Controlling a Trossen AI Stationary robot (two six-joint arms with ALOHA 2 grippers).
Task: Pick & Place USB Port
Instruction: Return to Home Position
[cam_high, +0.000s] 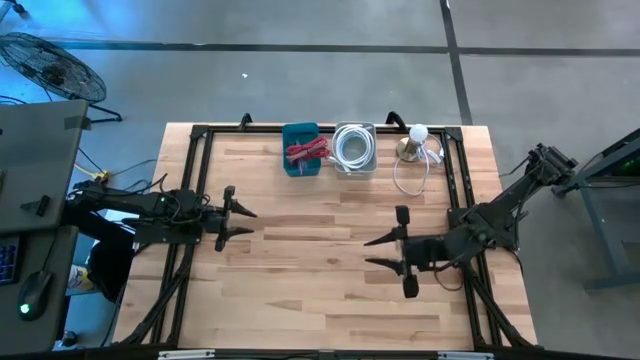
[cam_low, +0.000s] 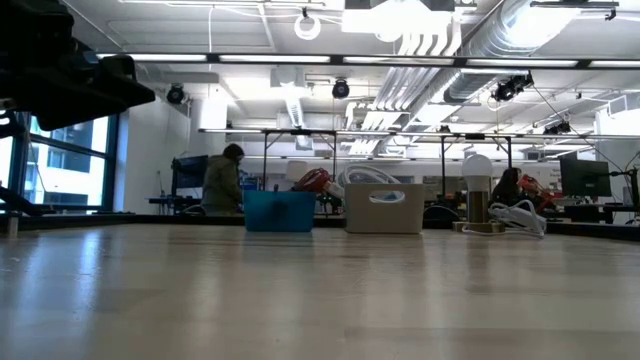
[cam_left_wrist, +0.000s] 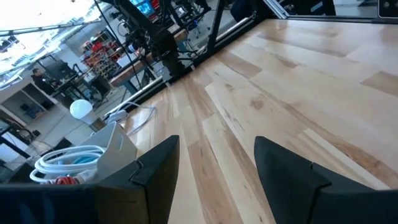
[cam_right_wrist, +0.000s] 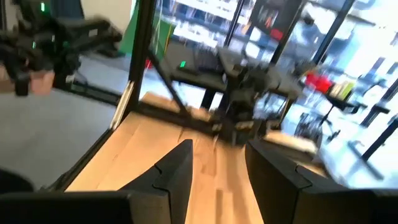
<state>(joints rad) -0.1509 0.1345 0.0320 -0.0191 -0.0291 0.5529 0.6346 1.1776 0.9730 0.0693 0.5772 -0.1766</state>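
As both arms hang over the wooden table with nothing in either grip, the sorting looks finished, and the step in hand is judged to be the return to rest. Seen from above, the left gripper sits at 9 o'clock of the table's middle, fingers spread and empty; the right gripper sits at about 4 o'clock, likewise parted and empty. At 12 o'clock, along the far edge, two bins stand side by side — the blue bin holding reddish cables, the gray bin holding a coiled white cable. A white-bulbed lamp with a loose white cord stands at 1 o'clock. Next, the right arm would need to draw back towards its own base, clear of the bins.
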